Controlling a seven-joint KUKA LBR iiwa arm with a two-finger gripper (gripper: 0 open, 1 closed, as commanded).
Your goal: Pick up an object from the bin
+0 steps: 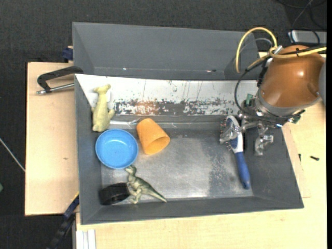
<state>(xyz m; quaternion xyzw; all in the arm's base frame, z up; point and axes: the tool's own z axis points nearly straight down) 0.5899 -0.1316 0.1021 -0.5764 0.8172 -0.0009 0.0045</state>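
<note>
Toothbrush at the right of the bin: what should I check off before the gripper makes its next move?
1. Gripper open: ok, its fingers stand apart.
2. Over a target: ok, it is above the white head end of the blue toothbrush.
3. Toothbrush head centred between the fingers: cannot tell; it lies near one of them.
4. Neighbours clear: ok, the orange cup and blue bowl lie well to the left.
5. Clearance to the bin's right wall: cannot tell.

You look down on the whole grey bin (155, 45) from above, slightly aslant, with the arm (290, 82) entering at right.
</note>
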